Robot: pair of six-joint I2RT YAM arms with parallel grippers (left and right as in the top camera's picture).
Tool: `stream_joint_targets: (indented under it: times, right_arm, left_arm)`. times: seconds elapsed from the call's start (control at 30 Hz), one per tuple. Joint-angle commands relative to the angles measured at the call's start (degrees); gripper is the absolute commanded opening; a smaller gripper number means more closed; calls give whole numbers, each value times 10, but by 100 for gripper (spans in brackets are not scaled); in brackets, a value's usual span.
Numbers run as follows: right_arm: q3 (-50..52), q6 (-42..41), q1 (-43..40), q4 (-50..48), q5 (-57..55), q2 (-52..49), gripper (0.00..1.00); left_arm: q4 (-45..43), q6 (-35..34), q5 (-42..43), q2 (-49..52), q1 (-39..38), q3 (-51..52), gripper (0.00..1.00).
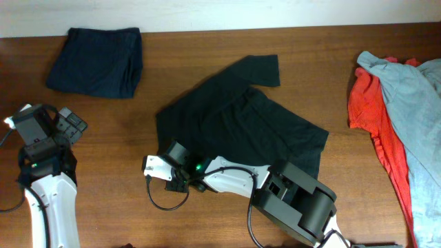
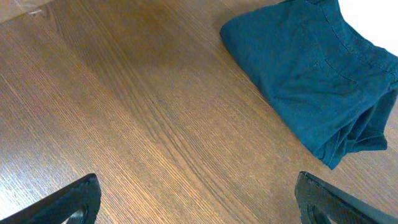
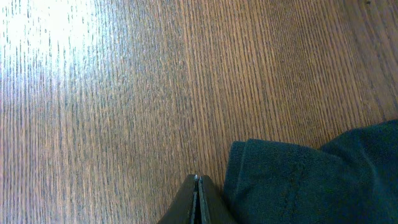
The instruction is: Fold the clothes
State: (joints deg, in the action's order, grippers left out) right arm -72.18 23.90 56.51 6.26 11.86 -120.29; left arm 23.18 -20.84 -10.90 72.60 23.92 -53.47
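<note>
Lying rumpled, black T-shirt (image 1: pixel 241 120), grained wooden table (image 1: pixel 207 48)

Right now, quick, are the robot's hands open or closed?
Left gripper: open, holding nothing.
Right gripper: closed beside the black T-shirt edge; grip on it unclear.

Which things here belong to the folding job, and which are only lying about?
Job: black short-sleeved cloth T-shirt, spread out; folded navy cloth garment; crumpled red cloth garment; pale grey-blue cloth garment partly over it.
Lying about: none seen, only the brown wooden table beneath.
</note>
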Motion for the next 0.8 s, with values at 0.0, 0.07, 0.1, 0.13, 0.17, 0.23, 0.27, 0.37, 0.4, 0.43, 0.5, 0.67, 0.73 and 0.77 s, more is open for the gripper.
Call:
stream_joint_targets:
  times: [0.0,0.07,0.1,0.13,0.17,0.23,0.27,0.37,0.4,0.43,0.5,0.67,0.73,0.77]
  right_arm:
    - [-11,-4,2,-1,1,-9,4]
    - [-17,-4,2,-1,-2,-5,4]
    - [-19,-4,2,-1,-6,-2,4]
    - [-20,-4,2,-1,-10,2,4]
    - [-20,-4,2,-1,-12,5,4]
    - [-20,-4,2,-1,-12,10,4]
    - [-20,-11,2,-1,-14,10,4]
    - [-20,-23,2,3,-19,10,4]
    - [-20,-23,2,5,-19,10,4]
    - [-20,-23,2,6,-19,10,4]
    - [-20,-23,2,6,-19,10,4]
    - [-20,-23,1,10,-20,10,42]
    - [-20,-23,1,10,-20,10,64]
    - [-20,-23,1,10,-20,10,72]
  left_arm:
    - [1,-6,6,2,2,-7,99]
    - [1,-6,6,2,2,-7,99]
    - [1,-6,6,2,2,-7,99]
    - [1,-6,6,2,3,-7,99]
    - [1,-6,6,2,2,-7,99]
    - [1,-6,6,2,2,-7,100]
    - [1,-6,6,2,2,-7,99]
    - [1,-6,6,2,2,-7,99]
    - [1,-6,6,2,2,-7,100]
    - [1,-6,6,2,3,-7,99]
    - [1,-6,6,2,3,-7,100]
    - [1,-6,6,2,2,-7,99]
    - [1,-6,6,2,3,-7,99]
    - [1,-6,6,2,3,-7,99]
